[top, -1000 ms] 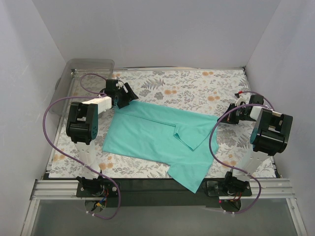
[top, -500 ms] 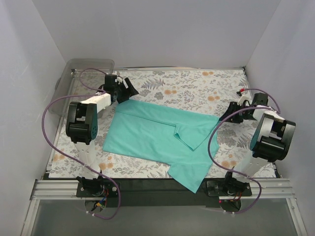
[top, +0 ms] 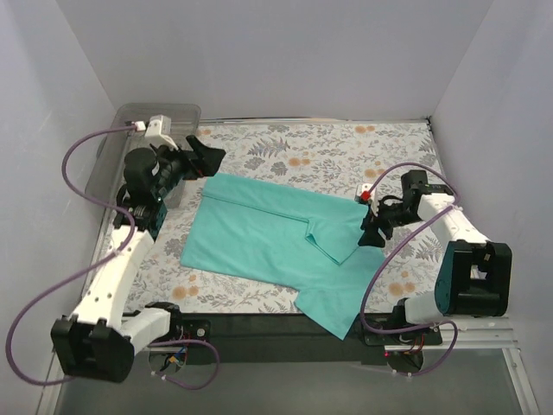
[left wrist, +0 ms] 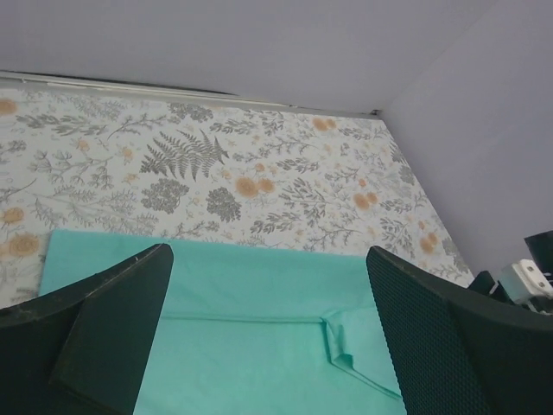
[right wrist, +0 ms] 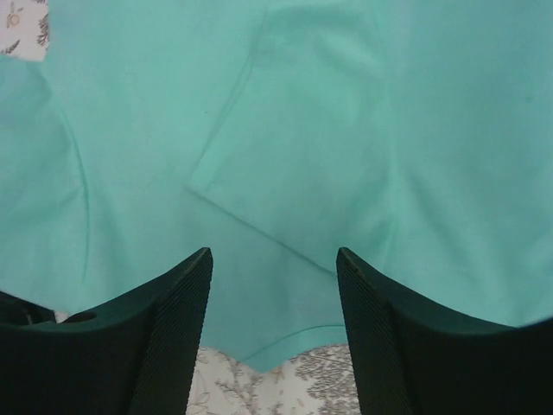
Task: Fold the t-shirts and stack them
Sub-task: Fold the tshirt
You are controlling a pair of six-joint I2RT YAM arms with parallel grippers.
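Observation:
The teal t-shirt lies partly folded across the floral table, one flap doubled over near its middle and a lower corner hanging over the near edge. My left gripper hovers open above and behind the shirt's far-left corner. In the left wrist view the t-shirt shows between the wide-apart fingers of that gripper, with nothing held. My right gripper is open over the shirt's right edge. In the right wrist view this gripper straddles the cloth's border, empty.
A clear plastic bin stands at the far-left corner, right behind the left arm. White walls close the table on three sides. The floral tablecloth shows beyond the shirt and on its right. Purple cables loop off both arms.
The right gripper has opened and swung left over the shirt's right edge. The left arm has lifted and pulled back from the far-left corner, its jaws wider. The shirt lies as before.

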